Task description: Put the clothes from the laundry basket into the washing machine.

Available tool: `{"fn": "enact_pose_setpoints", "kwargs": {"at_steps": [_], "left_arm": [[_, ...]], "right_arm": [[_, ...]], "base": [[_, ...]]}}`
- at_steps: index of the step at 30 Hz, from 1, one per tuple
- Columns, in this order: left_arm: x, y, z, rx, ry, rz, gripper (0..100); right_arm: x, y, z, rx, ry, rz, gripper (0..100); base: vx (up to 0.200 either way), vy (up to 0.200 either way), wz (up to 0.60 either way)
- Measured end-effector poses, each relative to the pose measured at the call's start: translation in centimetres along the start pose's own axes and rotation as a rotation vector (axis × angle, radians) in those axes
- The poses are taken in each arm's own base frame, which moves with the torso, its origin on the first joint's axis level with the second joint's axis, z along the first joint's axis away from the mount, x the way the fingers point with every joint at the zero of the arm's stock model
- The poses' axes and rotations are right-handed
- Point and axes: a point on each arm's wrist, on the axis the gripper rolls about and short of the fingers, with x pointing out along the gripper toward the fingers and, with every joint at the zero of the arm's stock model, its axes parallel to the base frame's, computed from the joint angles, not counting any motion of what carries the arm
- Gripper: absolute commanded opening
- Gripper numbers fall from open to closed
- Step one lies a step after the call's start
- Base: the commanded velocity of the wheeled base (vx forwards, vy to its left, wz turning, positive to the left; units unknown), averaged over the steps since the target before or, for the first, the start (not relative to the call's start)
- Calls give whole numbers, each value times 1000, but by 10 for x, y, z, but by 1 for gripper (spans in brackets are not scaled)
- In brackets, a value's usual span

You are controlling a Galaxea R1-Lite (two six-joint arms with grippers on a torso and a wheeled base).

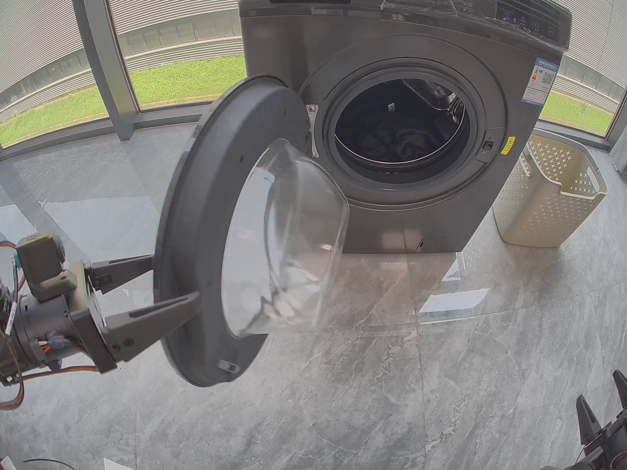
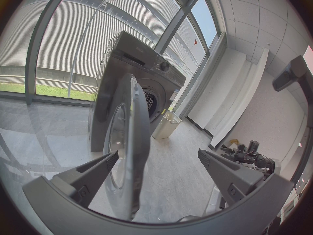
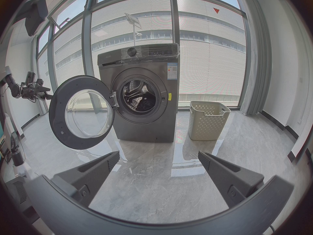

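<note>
washing machine [image 1: 392,226] label [image 1: 543,81], yellow sticker [image 1: 508,145] (print illegible)

A glossy grey marble-veined tile floor [image 1: 392,393] spread across the room and carried pale reflections. Tall glass window panes stood in a grey metal frame [image 1: 98,47]. Outside lay a strip of green grass [image 1: 183,79], and beyond it rose a pale building facade of horizontal slats [image 3: 208,49], with a slim lamp post [image 3: 134,26] before it. A grey curtain [image 3: 260,49] hung beside a white wall [image 3: 287,66] edged by a black baseboard [image 3: 277,121].
</note>
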Motion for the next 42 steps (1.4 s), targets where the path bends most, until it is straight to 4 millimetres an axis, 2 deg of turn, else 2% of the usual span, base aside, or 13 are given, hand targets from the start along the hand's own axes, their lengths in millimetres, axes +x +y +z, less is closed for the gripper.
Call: {"fn": "enact_pose_setpoints", "kwargs": {"at_steps": [3,7,12,18,22,28,35,42], "left_arm": [[-7,-10,-1,-7,-8,-6,100],[-14,-13,0,-2,-41,83,100],[-15,-5,-1,26,-43,212,100],[-4,5,-15,46,36,248,100],[10,7,-22,44,87,225,100],[37,6,-20,51,88,167,100],[76,2,-13,60,46,125,100],[122,-8,-5,29,-80,102,100]], "right_arm": [[0,0,0,0,0,0,100],[0,0,0,0,0,0,100],[0,0,0,0,0,0,100],[0,0,0,0,0,0,100],[0,0,0,0,0,0,100],[0,0,0,0,0,0,100],[0,0,0,0,0,0,100],[0,0,0,0,0,0,100]], "base": [[0,0,0],[0,0,0],[0,0,0],[0,0,0],[0,0,0],[0,0,0],[0,0,0],[0,0,0]]}}
